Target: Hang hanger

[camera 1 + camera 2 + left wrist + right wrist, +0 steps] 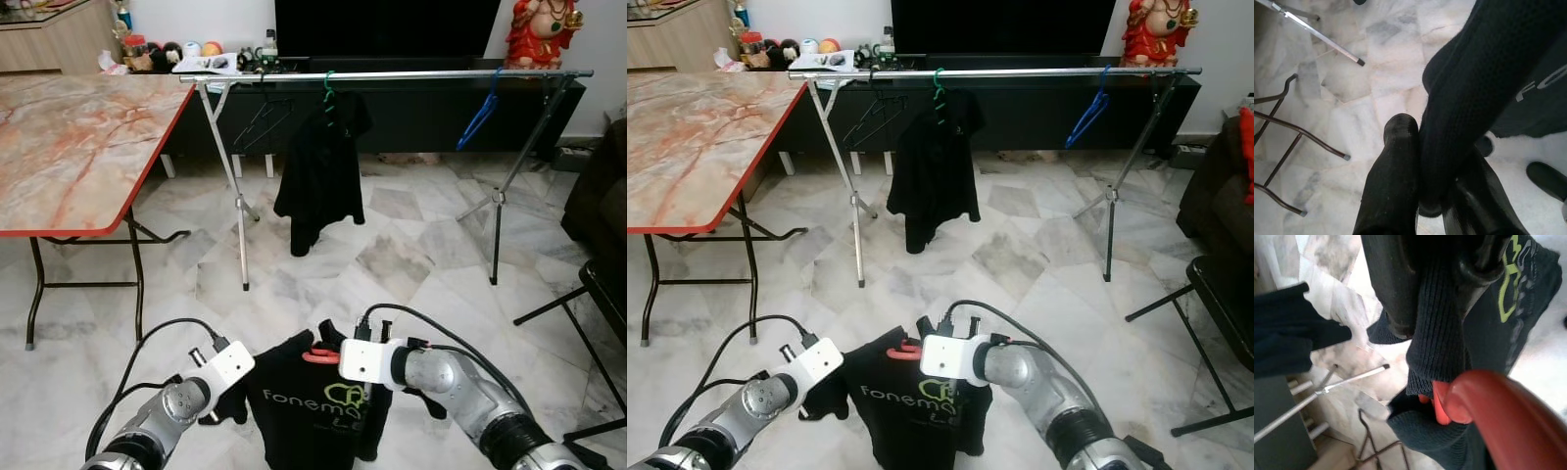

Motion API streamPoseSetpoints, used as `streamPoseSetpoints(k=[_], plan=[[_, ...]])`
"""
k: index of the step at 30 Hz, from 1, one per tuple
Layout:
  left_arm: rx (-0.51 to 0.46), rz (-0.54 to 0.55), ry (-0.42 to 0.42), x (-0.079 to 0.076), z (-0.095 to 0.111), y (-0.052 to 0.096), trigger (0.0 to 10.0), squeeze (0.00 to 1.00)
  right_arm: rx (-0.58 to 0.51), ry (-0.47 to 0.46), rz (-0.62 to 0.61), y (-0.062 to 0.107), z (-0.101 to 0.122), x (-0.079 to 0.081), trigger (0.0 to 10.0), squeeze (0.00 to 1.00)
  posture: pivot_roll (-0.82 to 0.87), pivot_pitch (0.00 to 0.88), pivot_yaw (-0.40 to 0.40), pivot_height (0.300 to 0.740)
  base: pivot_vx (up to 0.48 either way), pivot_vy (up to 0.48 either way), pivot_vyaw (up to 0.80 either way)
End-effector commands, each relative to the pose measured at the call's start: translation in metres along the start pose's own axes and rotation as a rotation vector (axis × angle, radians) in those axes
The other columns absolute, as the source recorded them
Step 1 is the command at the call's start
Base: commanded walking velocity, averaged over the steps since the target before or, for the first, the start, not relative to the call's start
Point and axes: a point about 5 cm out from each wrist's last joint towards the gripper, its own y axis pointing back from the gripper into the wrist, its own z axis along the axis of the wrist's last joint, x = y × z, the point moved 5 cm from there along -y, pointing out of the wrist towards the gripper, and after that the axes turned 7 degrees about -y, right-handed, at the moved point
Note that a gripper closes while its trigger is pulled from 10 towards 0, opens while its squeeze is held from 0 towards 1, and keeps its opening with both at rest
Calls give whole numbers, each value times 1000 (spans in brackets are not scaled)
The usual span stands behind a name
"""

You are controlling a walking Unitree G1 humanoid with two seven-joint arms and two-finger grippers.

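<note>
At six o'clock in the head views, low above the marble floor (411, 255), a black T-shirt (312, 411) with green and white lettering is held up between the two arms. It is carried on a red hanger (320, 356), whose hook is seen at the collar. The left hand (1422, 196) is closed on the shirt's sleeve, the dark knit being pinched between its fingers (1393, 171). The right hand (1437, 298) is closed on the collar cloth just beside the red hook, so that garment and hanger are carried as one. This two-point hold is judged to keep the shirt spread and off the floor while it is brought forward.

At twelve o'clock, well apart from the hands, the clothes rail (411, 75) is stood on its folding legs. A black garment (318, 176) is hung on it from a green hanger (329, 93) near the middle, and a blue hanger (480, 116) is hung empty at about two o'clock. The rail between these two is bare and is judged a fit place for the red hook. At ten o'clock a marble-patterned table (78, 147) is seen.

The approach to the rail is judged not yet made.
</note>
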Motion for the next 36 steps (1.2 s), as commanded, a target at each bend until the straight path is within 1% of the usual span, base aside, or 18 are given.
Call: streamPoseSetpoints(k=[1,2,4,5,6,8,9,12,16,18,23,25,26,27,28,32,34,36], plan=[[233,137,176,20,-65,19,0,0,327,-258,-260,40,-88,-32,10000,0,38,73,38,740,0,0,0],[233,137,176,20,-65,19,0,0,327,-258,-260,40,-88,-32,10000,0,38,73,38,740,0,0,0],[215,169,225,24,-62,19,0,0,320,-359,-307,40,-91,-31,10000,0,34,75,35,740,0,0,0],[201,200,267,29,-59,19,0,0,305,-450,-344,39,-92,-29,10000,0,34,75,35,740,0,0,0],[201,200,267,29,-59,19,0,0,305,-450,-344,39,-92,-29,10000,0,34,75,35,740,0,0,0],[186,246,309,37,-56,19,0,0,270,-696,-424,35,-94,-20,10000,0,32,81,34,740,0,0,0],[182,257,319,39,-55,19,0,0,258,-774,-439,33,-94,-16,10000,0,32,81,34,740,0,0,0],[164,274,341,42,-52,18,0,0,218,-907,-436,26,-89,-3,10000,0,34,84,34,740,0,0,0],[111,267,365,45,-43,16,0,0,249,-850,-339,19,-88,24,10000,0,33,88,33,740,0,0,0],[94,253,357,44,-40,15,0,0,242,-825,-311,19,-86,28,10000,0,31,90,35,740,0,0,0],[10,164,331,34,-25,12,0,0,238,-810,-301,23,-86,22,10000,0,28,97,37,740,0,0,0],[-13,141,322,30,-21,11,510,0,234,-799,-293,23,-85,20,10000,0,28,97,37,740,0,0,0],[-41,115,308,26,-15,10,3725,0,225,-782,-271,23,-83,21,10000,0,27,98,37,740,0,0,0],[-73,91,288,22,-9,9,10000,0,213,-739,-232,23,-79,23,10000,0,25,101,40,740,0,0,0],[-73,91,288,22,-9,9,10000,0,213,-739,-232,23,-79,23,10000,0,25,101,40,740,0,0,0],[-143,35,168,10,4,9,10000,0,268,-585,-255,29,-86,17,10000,0,25,110,31,740,0,0,0],[-156,34,173,9,5,9,10000,0,275,-575,-286,31,-87,12,10000,0,26,112,29,740,0,0,0],[-190,42,206,12,10,11,10000,0,262,-584,-381,34,-85,-2,10000,0,26,120,24,740,0,0,0]])
